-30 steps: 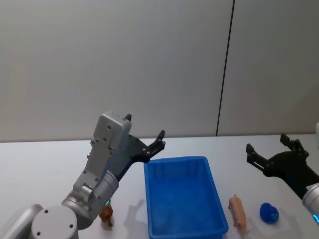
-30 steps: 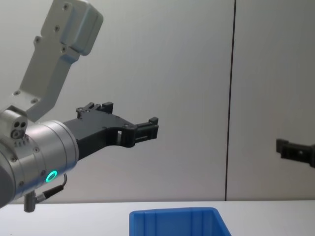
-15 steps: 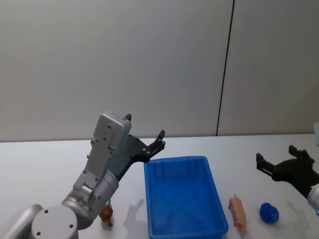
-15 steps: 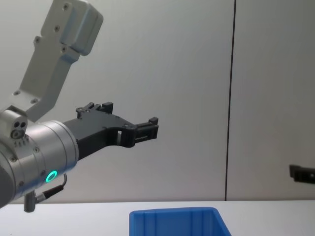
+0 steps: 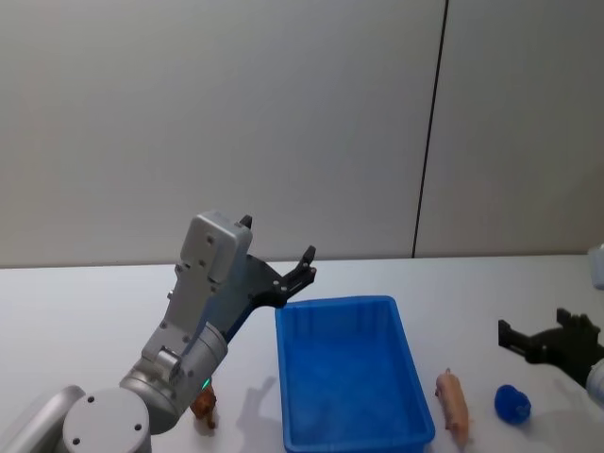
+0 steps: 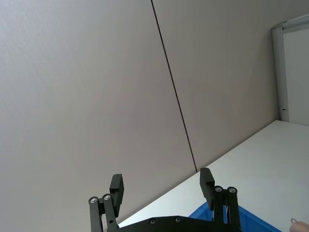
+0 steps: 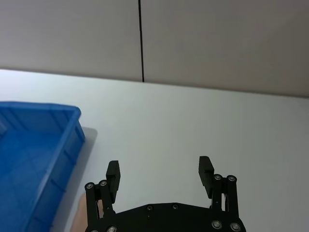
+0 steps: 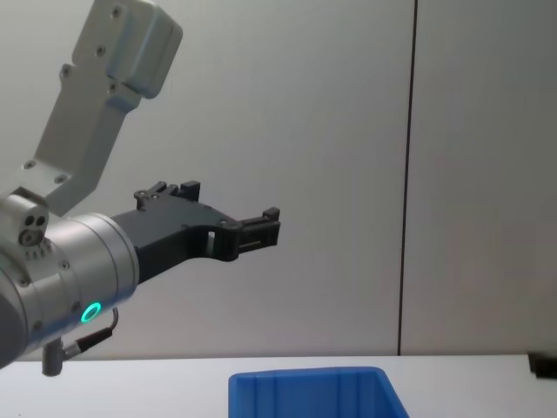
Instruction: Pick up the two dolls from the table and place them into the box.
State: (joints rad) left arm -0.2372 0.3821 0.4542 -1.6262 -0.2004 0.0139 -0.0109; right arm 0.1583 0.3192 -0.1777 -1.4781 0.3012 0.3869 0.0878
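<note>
The brown doll (image 5: 203,408) stands on the white table (image 5: 75,302), left of the blue box (image 5: 349,377), partly hidden by the left arm. The left gripper (image 6: 161,178) is up in the air by the box's far left corner, its 2 fingers wide apart, holding nothing. The pink doll (image 5: 453,408) lies just beside the box's right wall. A small blue toy (image 5: 511,404) sits near it. The right gripper (image 7: 159,166) hangs above the table behind that toy, fingers apart, holding nothing.

A plain grey wall (image 5: 236,123) rises behind the white table (image 5: 85,293), split by a thin dark vertical seam (image 5: 429,132); a white frame (image 6: 277,72) adjoins it
</note>
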